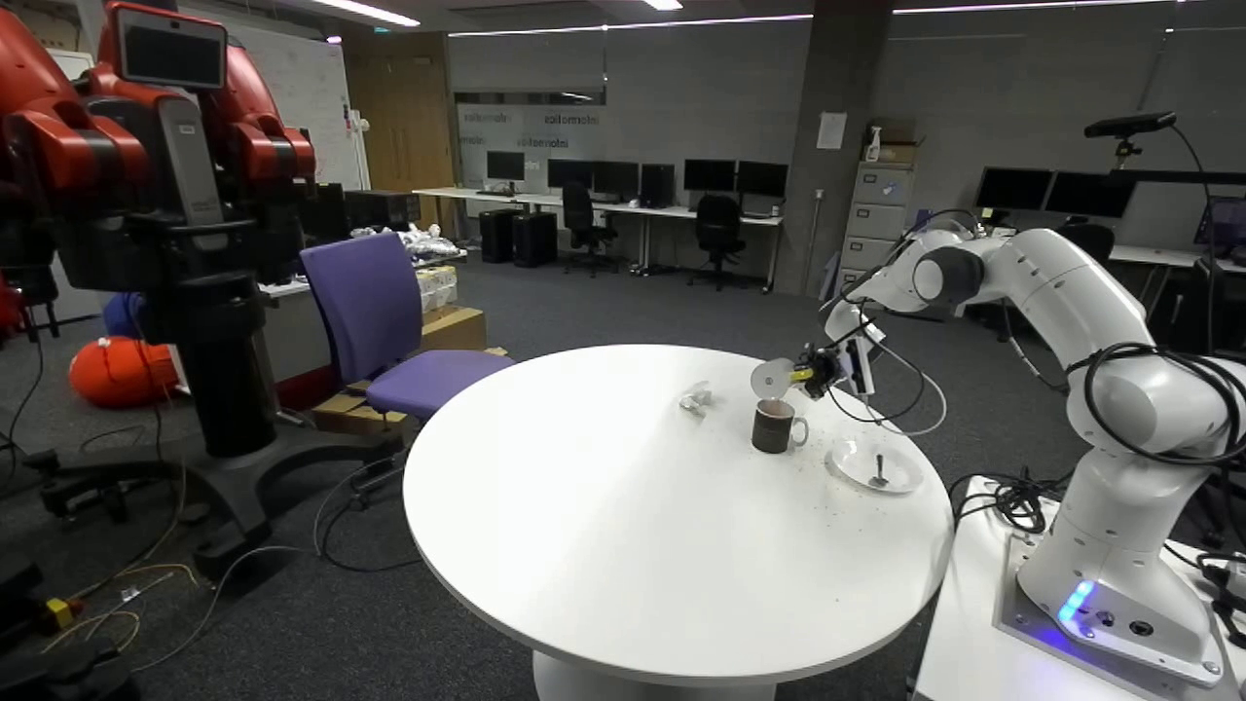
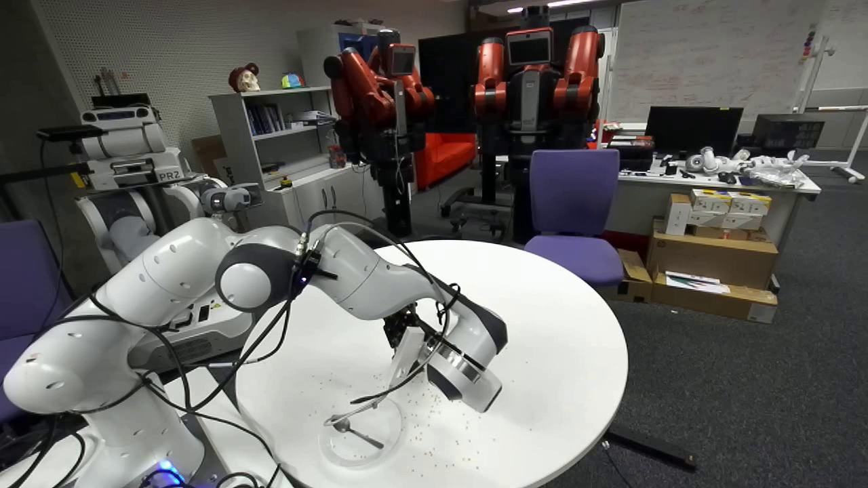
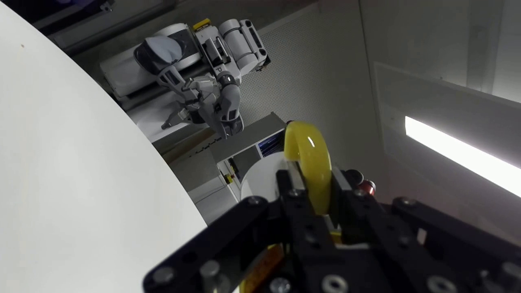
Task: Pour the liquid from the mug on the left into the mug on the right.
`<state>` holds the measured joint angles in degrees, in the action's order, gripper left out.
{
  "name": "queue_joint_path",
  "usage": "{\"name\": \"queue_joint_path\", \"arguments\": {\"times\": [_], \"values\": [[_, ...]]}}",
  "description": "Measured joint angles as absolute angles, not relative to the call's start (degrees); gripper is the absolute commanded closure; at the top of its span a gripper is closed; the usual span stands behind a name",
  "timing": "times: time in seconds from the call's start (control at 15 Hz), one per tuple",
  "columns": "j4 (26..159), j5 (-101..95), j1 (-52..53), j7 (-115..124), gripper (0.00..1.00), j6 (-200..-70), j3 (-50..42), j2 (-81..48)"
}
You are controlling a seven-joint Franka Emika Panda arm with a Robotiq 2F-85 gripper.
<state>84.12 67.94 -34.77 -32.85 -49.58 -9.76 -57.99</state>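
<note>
My gripper (image 1: 807, 374) is shut on the yellow handle (image 3: 311, 146) of a white mug (image 1: 770, 380). The handle sits between my two dark fingers (image 3: 342, 183) in the wrist view, with part of the white body behind them. In an exterior view this mug is lifted off the table and tipped on its side, its round end facing that camera. Just below it, a dark brown mug (image 1: 771, 428) with a grey handle stands upright on the table, apart from the held one. No liquid can be made out. My arm hides both mugs in an exterior view.
A round white table (image 1: 604, 506) bears everything. Beside the dark mug lies a clear plate (image 2: 325, 451) with a spoon (image 2: 364, 437), and crumbs are scattered nearby. Crumpled clear plastic (image 1: 696, 398) lies behind the mug. A purple chair (image 1: 362, 302) stands by the table edge.
</note>
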Motion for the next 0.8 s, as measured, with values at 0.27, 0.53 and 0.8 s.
{"name": "queue_joint_path", "arguments": {"times": [0.27,0.53,0.8], "values": [[84.1,68.2,-34.8,-32.8,0.95,-48.2,-9.8,-58.0],[84.1,68.8,-34.8,-32.7,0.95,-47.3,-9.8,-58.1],[84.1,69.2,-34.8,-32.6,0.95,-47.3,-9.8,-58.2]]}}
